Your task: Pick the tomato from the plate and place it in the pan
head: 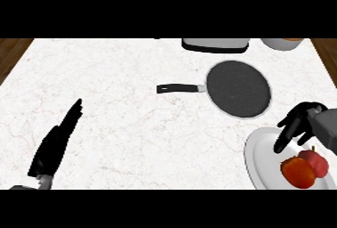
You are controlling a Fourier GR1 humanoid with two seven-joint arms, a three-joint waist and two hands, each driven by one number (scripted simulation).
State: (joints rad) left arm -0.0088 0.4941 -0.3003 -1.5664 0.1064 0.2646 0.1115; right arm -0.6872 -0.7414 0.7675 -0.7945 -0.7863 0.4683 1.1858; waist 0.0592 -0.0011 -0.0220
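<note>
A red tomato [304, 169] lies on a white plate [263, 156] at the lower right of the counter. My right hand [299, 124] hangs just above the plate's far edge, a little beyond the tomato, with its fingers relaxed and pointing down, holding nothing. The dark round pan [238, 89] with its black handle [178, 88] pointing left sits beyond the plate, near the middle right. My left hand [56, 142] rests open at the lower left, fingers straight and pointing away.
A grey and white appliance [216, 44] stands at the counter's far edge behind the pan. A white and orange container [283, 43] is at the far right corner. Wooden floor shows past both side edges of the marble top.
</note>
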